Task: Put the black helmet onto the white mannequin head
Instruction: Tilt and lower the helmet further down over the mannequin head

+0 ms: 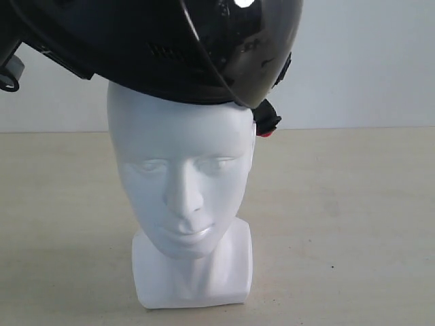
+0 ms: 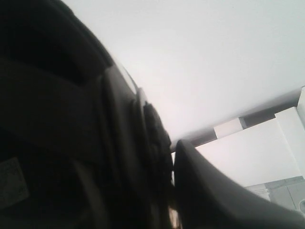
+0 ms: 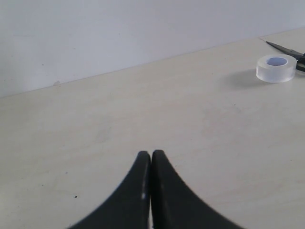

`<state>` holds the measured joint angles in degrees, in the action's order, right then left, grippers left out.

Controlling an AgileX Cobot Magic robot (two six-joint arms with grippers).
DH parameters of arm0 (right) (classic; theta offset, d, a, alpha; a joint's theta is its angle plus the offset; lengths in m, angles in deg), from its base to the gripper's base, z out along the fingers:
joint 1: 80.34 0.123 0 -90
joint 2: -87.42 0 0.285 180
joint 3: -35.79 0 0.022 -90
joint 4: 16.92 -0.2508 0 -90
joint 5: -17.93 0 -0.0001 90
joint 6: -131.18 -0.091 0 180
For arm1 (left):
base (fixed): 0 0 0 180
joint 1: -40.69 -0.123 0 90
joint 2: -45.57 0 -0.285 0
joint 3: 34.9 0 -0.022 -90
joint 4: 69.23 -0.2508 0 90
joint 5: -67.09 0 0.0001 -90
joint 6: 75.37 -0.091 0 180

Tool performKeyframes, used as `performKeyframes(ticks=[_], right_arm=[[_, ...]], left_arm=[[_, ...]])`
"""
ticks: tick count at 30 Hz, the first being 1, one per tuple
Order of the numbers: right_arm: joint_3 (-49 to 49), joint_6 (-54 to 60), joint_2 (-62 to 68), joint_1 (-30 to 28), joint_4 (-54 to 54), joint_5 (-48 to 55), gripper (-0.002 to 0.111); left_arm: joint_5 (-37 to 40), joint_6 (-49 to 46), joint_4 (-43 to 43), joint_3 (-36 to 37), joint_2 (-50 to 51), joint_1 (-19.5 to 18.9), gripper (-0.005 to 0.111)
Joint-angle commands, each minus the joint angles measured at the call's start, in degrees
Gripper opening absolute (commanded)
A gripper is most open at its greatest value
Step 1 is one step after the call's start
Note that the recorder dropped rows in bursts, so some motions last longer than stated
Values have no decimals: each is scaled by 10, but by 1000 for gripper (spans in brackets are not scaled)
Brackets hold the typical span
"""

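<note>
Sitting askew on the crown of the white mannequin head, the black helmet fills the top of the exterior view and runs out past its upper edge. Its lower rim slopes down to the right and meets the top of the skull. The forehead, face and neck are all uncovered. The smoky visor curves over the right part of the shell, and the red buckle of the chin strap hangs just right of the head's temple.

The head stands upright on its squarish base in the middle of the pale worktop, face turned to the near side.

The left gripper is right at the helmet. Its wrist view is mostly dark shell and padding, with one black finger lying along the rim and a thin sliver of light between them. The other finger is hidden, so I cannot tell whether the jaws are clamping the rim.

The right gripper hovers low over bare worktop with its jaws closed tip to tip, holding nothing. Farther along that surface lie a clear tape roll and black scissors just beside it.
</note>
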<state>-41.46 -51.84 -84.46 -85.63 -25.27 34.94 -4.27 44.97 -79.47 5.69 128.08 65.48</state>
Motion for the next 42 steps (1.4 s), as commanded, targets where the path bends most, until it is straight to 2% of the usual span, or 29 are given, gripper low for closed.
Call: performKeyframes(ticks=[1, 4, 29, 42], right_arm=[[0, 3, -3, -4, 1, -7, 0], [0, 3, -3, -4, 1, -7, 0], [0, 3, -3, -4, 1, -7, 0], [0, 3, -3, -4, 1, -7, 0]], left_arm=[[14, -19, 1, 13, 3, -20, 4], [14, -17, 1, 19, 3, -29, 4], [14, -22, -14, 34, 28, -35, 4], [14, -44, -12, 80, 28, -44, 4]])
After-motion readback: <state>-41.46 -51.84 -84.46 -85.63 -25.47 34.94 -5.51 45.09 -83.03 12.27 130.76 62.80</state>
